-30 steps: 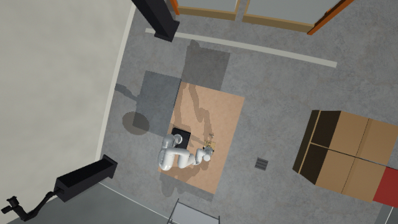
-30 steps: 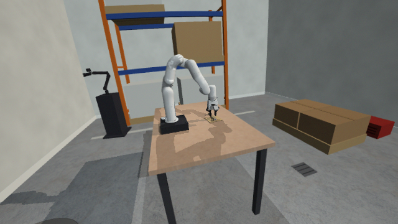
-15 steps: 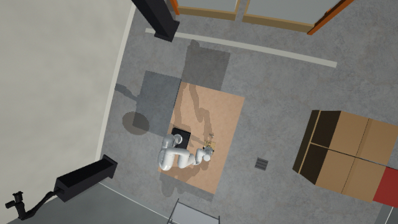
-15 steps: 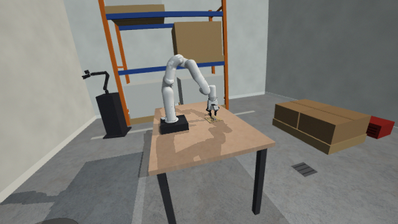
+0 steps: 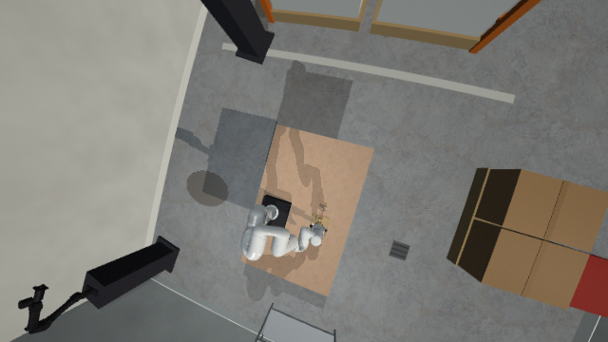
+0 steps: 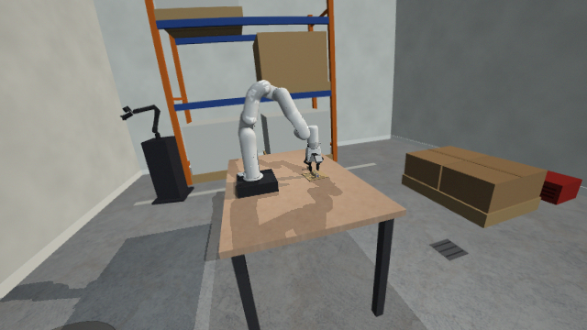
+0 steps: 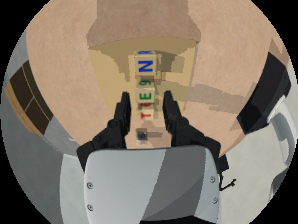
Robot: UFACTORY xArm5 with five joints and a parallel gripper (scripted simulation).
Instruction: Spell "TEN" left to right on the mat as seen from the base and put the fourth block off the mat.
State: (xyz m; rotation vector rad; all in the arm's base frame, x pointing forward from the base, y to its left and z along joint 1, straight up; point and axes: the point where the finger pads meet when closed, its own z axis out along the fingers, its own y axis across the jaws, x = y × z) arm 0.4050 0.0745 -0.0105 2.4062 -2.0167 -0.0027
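Observation:
The tan mat [image 5: 326, 219] [image 7: 107, 60] lies on the table. In the wrist view three blocks stand on it in a nearly straight row: the blue N block [image 7: 145, 66] at the top, the green E block [image 7: 145, 95] in the middle and the red T block [image 7: 145, 114] at the bottom. The fourth block [image 7: 142, 135], with a blue mark, lies on the table beyond the mat's lower edge, partly in shadow; its letter is unclear. My gripper [image 6: 315, 170] [image 7: 146, 99] is open and empty, low over the row, its fingers on either side. Small gaps between blocks are hard to judge.
The black robot base [image 5: 283, 204] [image 6: 257, 184] stands at one side of the wooden table [image 5: 332, 166] [image 6: 293, 211]. Arm shadows cross the table and the mat. The shelves and large cartons [image 5: 537, 237] [image 6: 477, 179] stand on the floor, away from the table.

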